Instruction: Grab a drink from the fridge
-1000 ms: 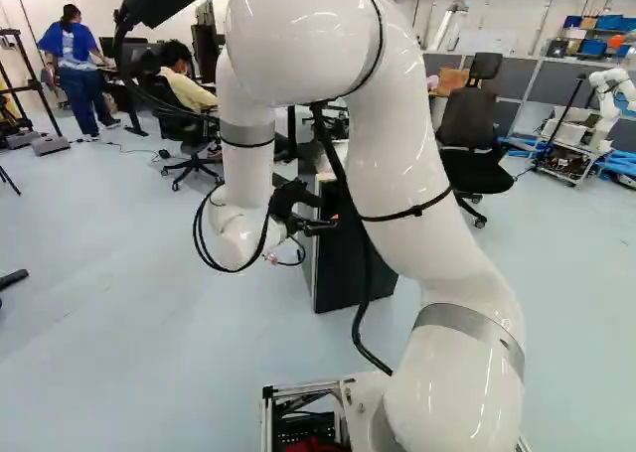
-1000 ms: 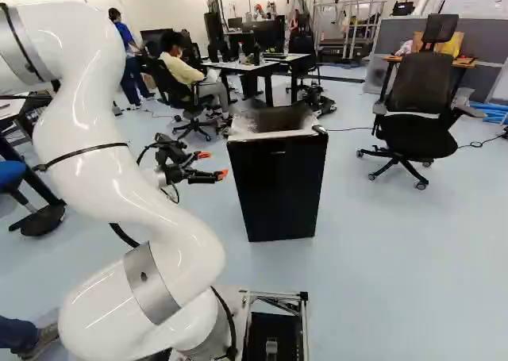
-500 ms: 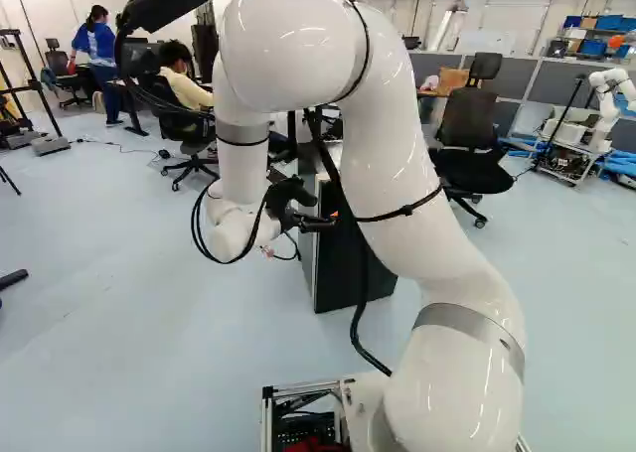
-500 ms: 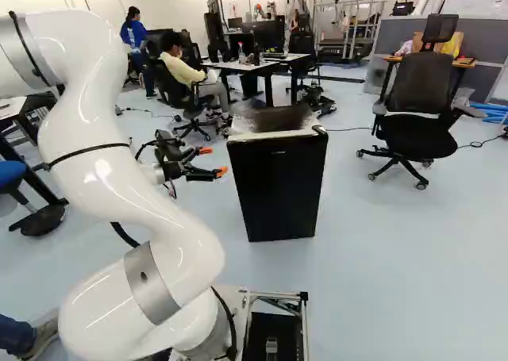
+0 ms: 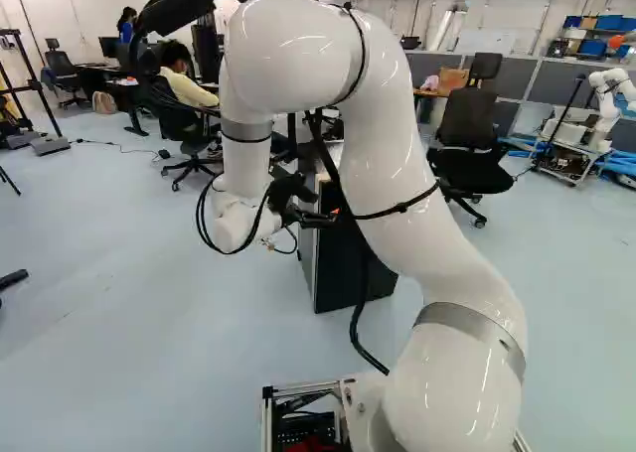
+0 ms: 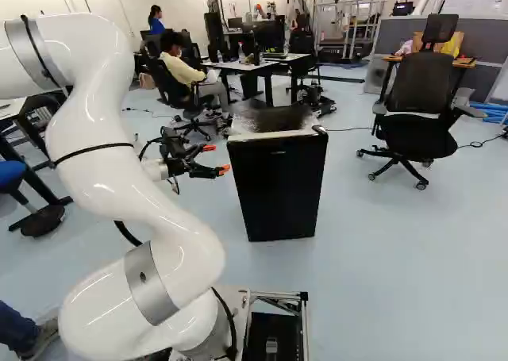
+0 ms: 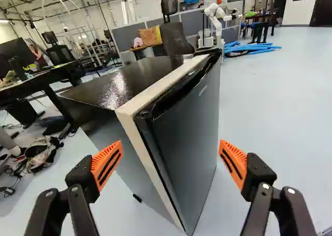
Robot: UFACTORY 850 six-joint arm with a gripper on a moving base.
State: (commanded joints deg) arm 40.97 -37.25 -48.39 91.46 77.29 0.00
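Observation:
In the right base view my gripper [image 6: 217,159] hangs left of the small black fridge [image 6: 278,188], near the height of its upper part. The wrist view shows the gripper [image 7: 170,163] open, orange pads wide apart and nothing between them. Ahead of it stands the fridge [image 7: 181,137], one upright edge facing me, with a dark door, a pale strip behind the door and a glossy top. The door is shut. No drink shows; the fridge's inside is hidden.
A black office chair [image 6: 417,99] stands right of the fridge. Behind are desks [image 6: 270,60] and a seated person. A cable [image 6: 341,129] runs along the floor beside the fridge. Another robot [image 5: 608,104] stands at the far right of the left base view.
My arm has shifted a little; the gripper has risen slightly and, in the right base view, moved slightly right. It has stayed open. The base and fridge have not moved.

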